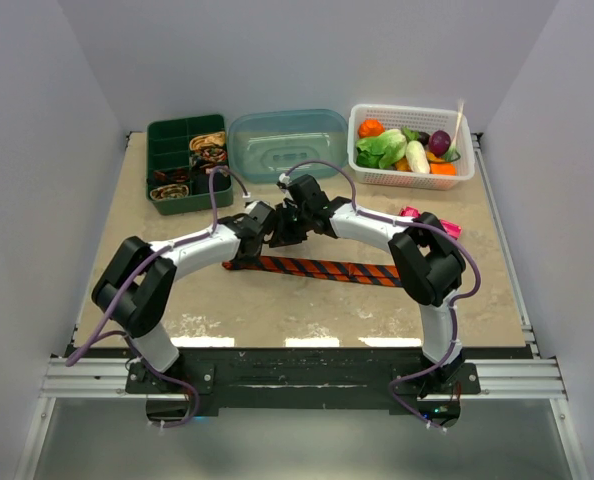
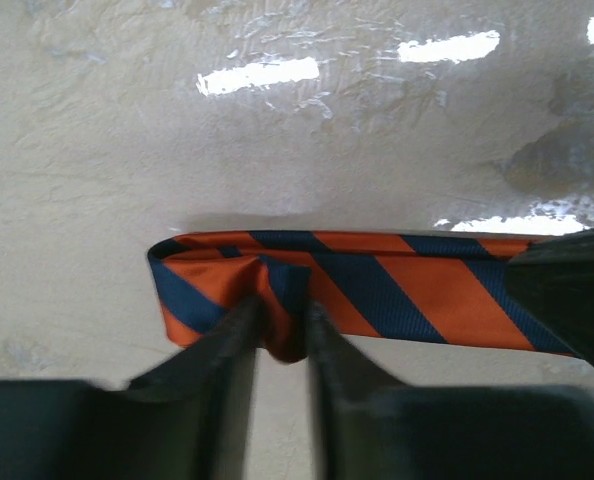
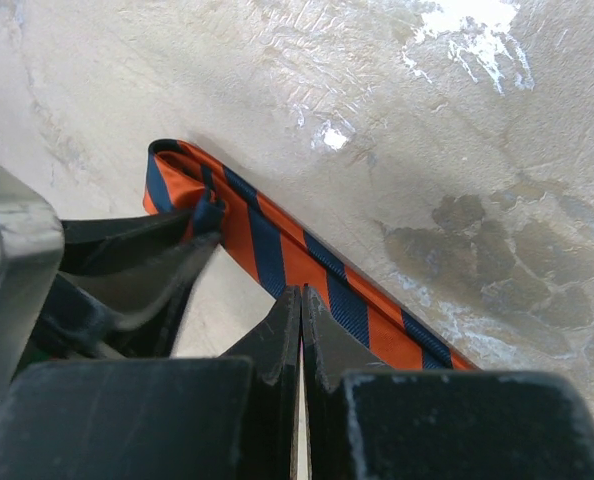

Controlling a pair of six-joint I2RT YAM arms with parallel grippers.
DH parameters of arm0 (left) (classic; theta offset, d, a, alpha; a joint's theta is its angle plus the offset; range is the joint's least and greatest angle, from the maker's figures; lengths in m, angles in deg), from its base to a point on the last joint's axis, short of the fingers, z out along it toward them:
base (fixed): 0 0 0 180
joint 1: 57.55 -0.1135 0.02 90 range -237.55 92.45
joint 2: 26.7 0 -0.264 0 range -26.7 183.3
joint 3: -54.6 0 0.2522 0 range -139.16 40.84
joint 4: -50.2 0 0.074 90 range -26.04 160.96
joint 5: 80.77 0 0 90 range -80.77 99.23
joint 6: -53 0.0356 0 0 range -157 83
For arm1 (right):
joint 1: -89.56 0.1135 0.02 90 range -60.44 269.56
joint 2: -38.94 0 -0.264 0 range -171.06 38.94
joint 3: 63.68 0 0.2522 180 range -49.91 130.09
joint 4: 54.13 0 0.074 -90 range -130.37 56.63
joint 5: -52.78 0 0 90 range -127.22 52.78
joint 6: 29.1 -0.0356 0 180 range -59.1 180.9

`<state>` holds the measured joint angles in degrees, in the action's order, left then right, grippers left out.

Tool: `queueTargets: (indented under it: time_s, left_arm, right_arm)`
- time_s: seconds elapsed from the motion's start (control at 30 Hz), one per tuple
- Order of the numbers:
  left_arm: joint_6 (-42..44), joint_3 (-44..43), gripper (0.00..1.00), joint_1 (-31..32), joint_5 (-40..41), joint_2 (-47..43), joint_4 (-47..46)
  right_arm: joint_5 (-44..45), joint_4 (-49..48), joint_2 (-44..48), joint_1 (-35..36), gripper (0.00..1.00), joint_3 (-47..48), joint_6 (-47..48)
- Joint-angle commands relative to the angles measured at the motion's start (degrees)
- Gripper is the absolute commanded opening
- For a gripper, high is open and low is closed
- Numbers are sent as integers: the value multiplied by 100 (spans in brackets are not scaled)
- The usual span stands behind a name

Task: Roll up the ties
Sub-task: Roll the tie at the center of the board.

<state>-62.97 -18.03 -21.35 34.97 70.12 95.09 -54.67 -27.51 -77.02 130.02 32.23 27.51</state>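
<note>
An orange tie (image 1: 322, 270) with dark blue diagonal stripes lies flat across the middle of the table. Its left end is folded back on itself (image 2: 192, 270). My left gripper (image 2: 285, 322) is slightly open around a bunched pinch of the tie (image 2: 282, 300) close to that fold, fabric filling the gap between the fingers. My right gripper (image 3: 302, 292) is shut with nothing in it, its tips hovering clear of the tie (image 3: 307, 265) just right of the left gripper's fingers (image 3: 142, 265). In the top view both grippers (image 1: 265, 238) (image 1: 289, 232) meet above the tie's left part.
A green compartment box (image 1: 165, 135) at the back left holds small coiled ties (image 1: 209, 148). A teal plastic container (image 1: 287, 145) sits beside it, and a white basket (image 1: 413, 178) of toy vegetables is at the back right. A pink gadget (image 1: 415, 213) lies near the right arm.
</note>
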Motion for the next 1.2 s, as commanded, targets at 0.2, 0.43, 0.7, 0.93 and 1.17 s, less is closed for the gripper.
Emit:
queueTargets:
  time_s: [0.2, 0.43, 0.7, 0.93, 1.17]
  left_arm:
    - [-276, 314, 50, 27, -613, -189, -564]
    - [-452, 614, 50, 27, -1210, -154, -951]
    - [-417, 719, 54, -227, -1545, -583, -1162]
    - [-505, 1123, 57, -1132, -2765, -1287, -1522]
    - [-601, 1325, 57, -1335, -3004, -1657, -1681]
  right_arm:
    - [-65, -100, 4, -13, 0, -41, 69]
    - [-83, -144, -49, -13, 0, -32, 69]
    - [-162, -170, 12, 5, 0, 12, 104]
    - [-285, -205, -32, 93, 0, 187, 122]
    - [-434, -328, -76, 268, 0, 415, 95]
